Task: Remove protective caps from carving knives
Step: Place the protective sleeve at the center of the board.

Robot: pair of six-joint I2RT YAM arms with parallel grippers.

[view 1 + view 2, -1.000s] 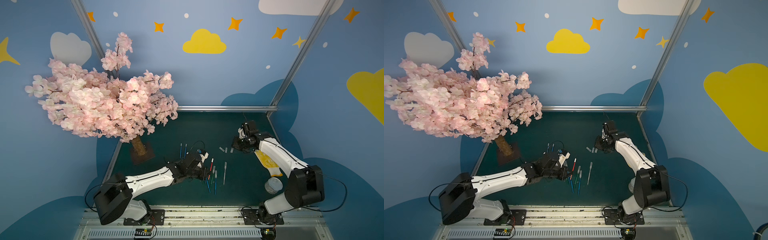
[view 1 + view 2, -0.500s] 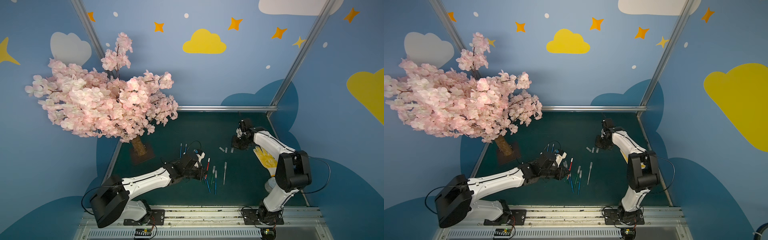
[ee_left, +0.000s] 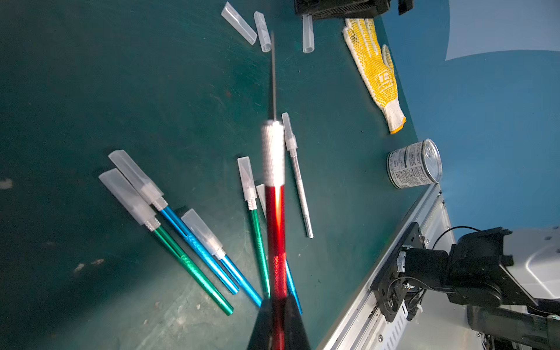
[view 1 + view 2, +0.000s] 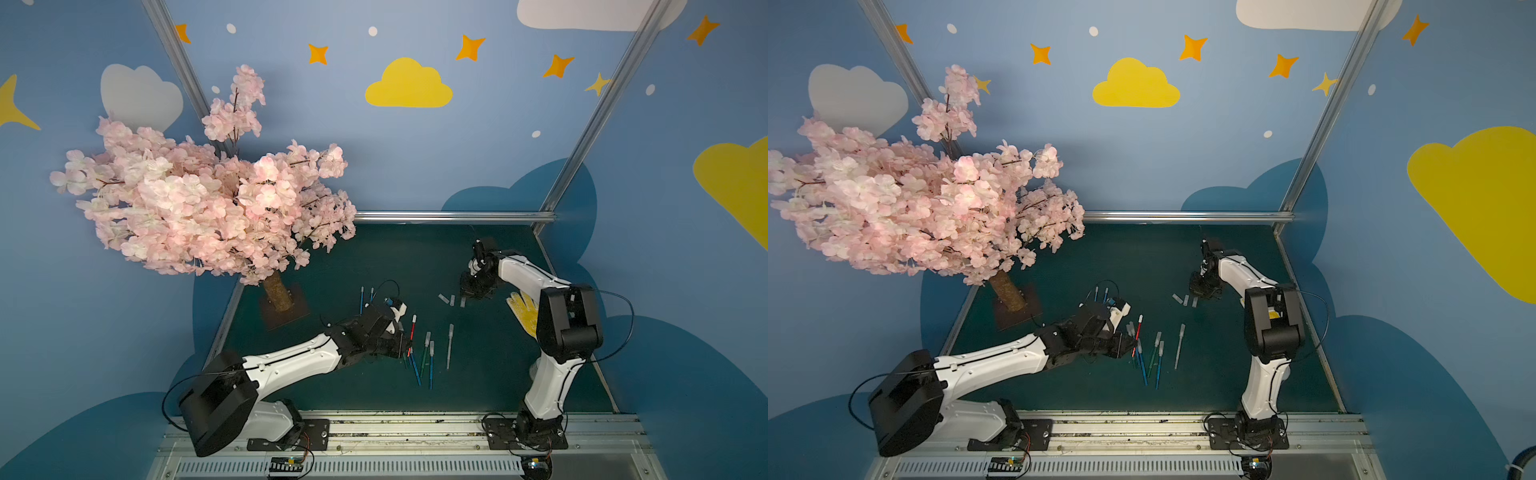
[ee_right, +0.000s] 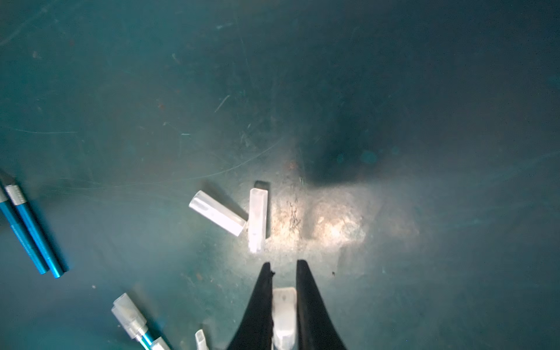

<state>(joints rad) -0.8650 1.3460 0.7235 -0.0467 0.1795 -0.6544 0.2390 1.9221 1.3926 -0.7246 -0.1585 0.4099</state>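
Note:
My left gripper (image 3: 278, 306) is shut on a red carving knife (image 3: 275, 227), low over the mat; its thin blade (image 3: 273, 75) is bare. In a top view this gripper (image 4: 405, 345) sits at the left edge of a pile of capped blue and green knives (image 4: 428, 353). A whitish knife (image 4: 449, 347) lies just right of the pile. My right gripper (image 5: 284, 263) is shut on a protective cap (image 5: 284, 315), down at the mat. Two loose caps (image 5: 216, 216) (image 5: 258, 219) lie just ahead of it. Two uncapped blue knives (image 4: 362, 297) rest farther back.
A pink blossom tree (image 4: 208, 199) on a brown base overhangs the mat's back left. A yellow dotted glove (image 4: 523, 311) lies by the right arm, and a tin can (image 3: 415, 165) stands near the front right corner. A metal rail (image 4: 395, 419) runs along the front.
The right arm's elbow has swung in toward the middle while its gripper stayed low by the loose caps. The left gripper has shifted slightly left with the red knife.

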